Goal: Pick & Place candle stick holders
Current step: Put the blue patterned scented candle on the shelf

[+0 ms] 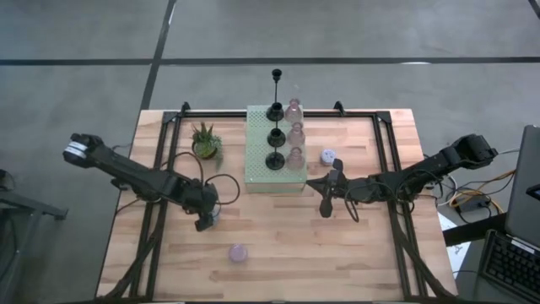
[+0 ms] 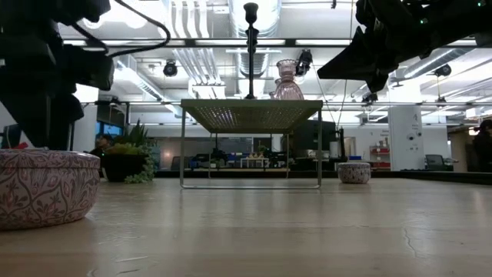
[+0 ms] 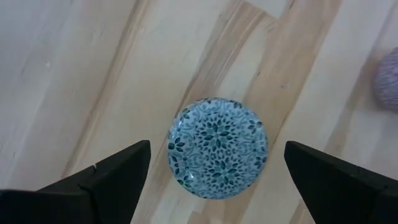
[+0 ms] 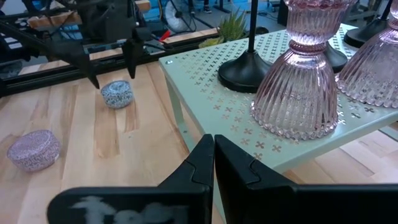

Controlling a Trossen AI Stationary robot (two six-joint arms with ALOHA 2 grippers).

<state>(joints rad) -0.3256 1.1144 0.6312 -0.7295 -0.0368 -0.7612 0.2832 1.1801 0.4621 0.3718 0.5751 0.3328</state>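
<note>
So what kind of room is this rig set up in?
Probably a lab or an open workshop-style office, not a home. The low view shows exposed pipes and ducts under the ceiling and desks with equipment far behind the wooden table; the high view shows bare grey concrete floor.

light: bright, even overhead | glare: ceiling lamps, low view | blur: near tabletop, low view

bare table round blue holder (image 3: 217, 148), board (image 1: 275, 152) w/ holders blocks rear
</note>
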